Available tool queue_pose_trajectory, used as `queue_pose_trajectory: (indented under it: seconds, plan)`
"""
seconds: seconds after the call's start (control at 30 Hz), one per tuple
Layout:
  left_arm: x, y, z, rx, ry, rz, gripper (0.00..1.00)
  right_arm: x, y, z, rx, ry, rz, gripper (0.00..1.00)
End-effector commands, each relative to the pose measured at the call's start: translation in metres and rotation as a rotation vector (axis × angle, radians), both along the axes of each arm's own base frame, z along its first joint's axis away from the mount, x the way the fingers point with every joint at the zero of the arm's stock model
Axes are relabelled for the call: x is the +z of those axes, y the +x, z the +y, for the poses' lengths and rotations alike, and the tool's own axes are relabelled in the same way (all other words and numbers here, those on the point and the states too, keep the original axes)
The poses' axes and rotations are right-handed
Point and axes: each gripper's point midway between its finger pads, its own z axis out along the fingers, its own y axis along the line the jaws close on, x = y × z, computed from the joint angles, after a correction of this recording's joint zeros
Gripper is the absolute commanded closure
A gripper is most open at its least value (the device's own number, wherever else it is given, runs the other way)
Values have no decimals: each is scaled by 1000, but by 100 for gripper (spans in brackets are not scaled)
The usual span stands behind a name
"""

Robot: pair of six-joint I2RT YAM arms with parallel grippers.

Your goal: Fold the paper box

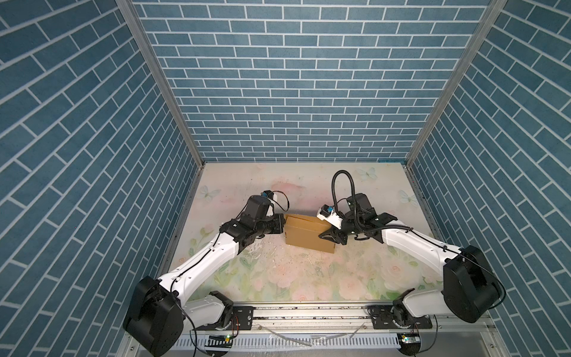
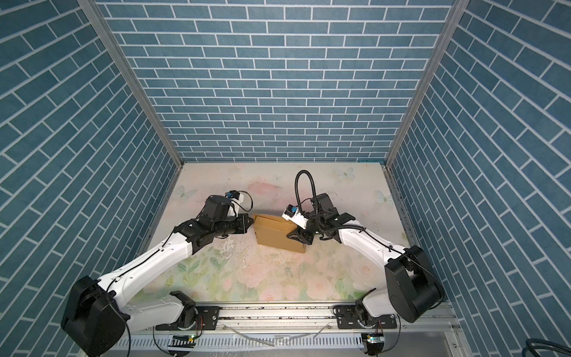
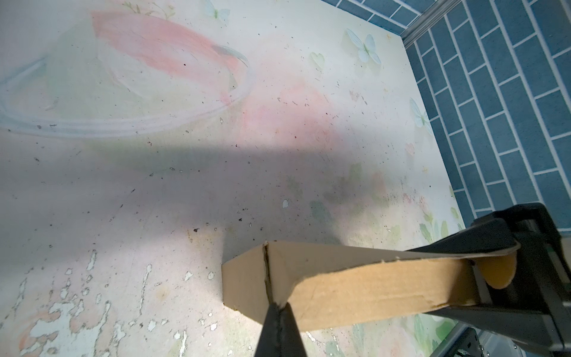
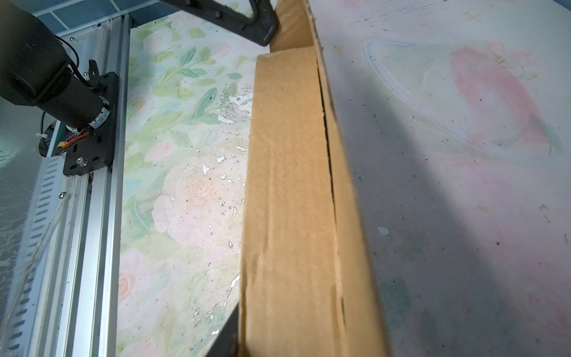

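A brown cardboard box is seen near the middle of a floral table in both top views. Its long axis is laid across the table from left to right, with the right end turned slightly nearer the arm bases. It seems to be stood on a long narrow side, with a broad face toward the bases. The left gripper is closed, finger against finger, and its tip is pressed to a seam at the box's left end; nothing is held between the fingers. The right gripper is closed partway on the box's right end, which is clamped between its fingers. From the right wrist, the box is seen lengthwise, with the left gripper at its far end.
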Motion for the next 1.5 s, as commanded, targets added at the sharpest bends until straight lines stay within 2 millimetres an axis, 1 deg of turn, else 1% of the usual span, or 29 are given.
queue_pose_trajectory:
  seconds: [0.0, 0.3, 0.47, 0.8, 0.93, 1.07, 1.47]
  plan:
    - [-23, -5, 6, 13, 59, 54, 100, -11, -11, -7, -4, -31, 37, 81]
    - [-23, 1, 1, 14, 46, 53, 100, -12, -12, -9, -5, -35, 38, 82]
    - [-24, 1, 0, 15, 48, 52, 100, -13, -13, -9, -7, -39, 42, 79]
    - [-25, -2, 6, 32, 63, 50, 100, -11, -11, -11, -23, -47, 35, 65]
    - [-27, -4, 8, 33, 67, 52, 100, -11, -11, -13, -32, -51, 27, 57]
    - [-27, -4, 9, 36, 68, 52, 100, -11, -11, -15, -38, -53, 22, 52]
    - [-26, -4, 9, 38, 70, 49, 100, -12, -11, -18, -55, -60, 8, 45]
